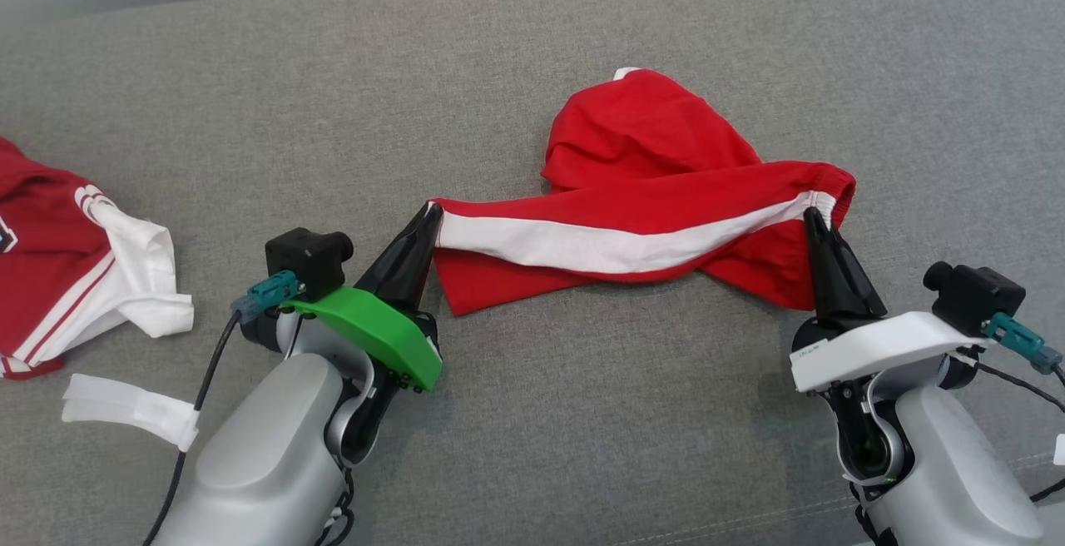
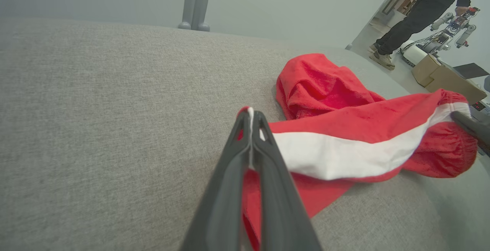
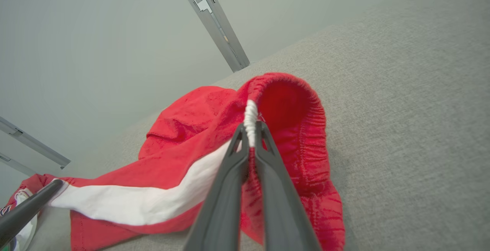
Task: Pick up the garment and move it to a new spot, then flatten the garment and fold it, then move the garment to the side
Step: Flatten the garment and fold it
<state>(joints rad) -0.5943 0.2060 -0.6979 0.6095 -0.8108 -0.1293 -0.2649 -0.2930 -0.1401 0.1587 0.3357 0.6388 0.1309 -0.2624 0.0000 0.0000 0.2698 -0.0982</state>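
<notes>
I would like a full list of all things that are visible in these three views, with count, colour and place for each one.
red shorts: one, red with a white side stripe, middle of the grey surface, held between both grippers
second garment: one, red and white, crumpled at the left edge of the head view
white strip: one, white, near the left arm's cable
grey surface: one, grey fabric, under both garments
cardboard box: one, brown, on the floor beyond the surface
person: one, dark clothes, standing near the box
left gripper: one, dark fingers, shut on the stripe's hem end
right gripper: one, dark fingers, shut on the waistband
</notes>
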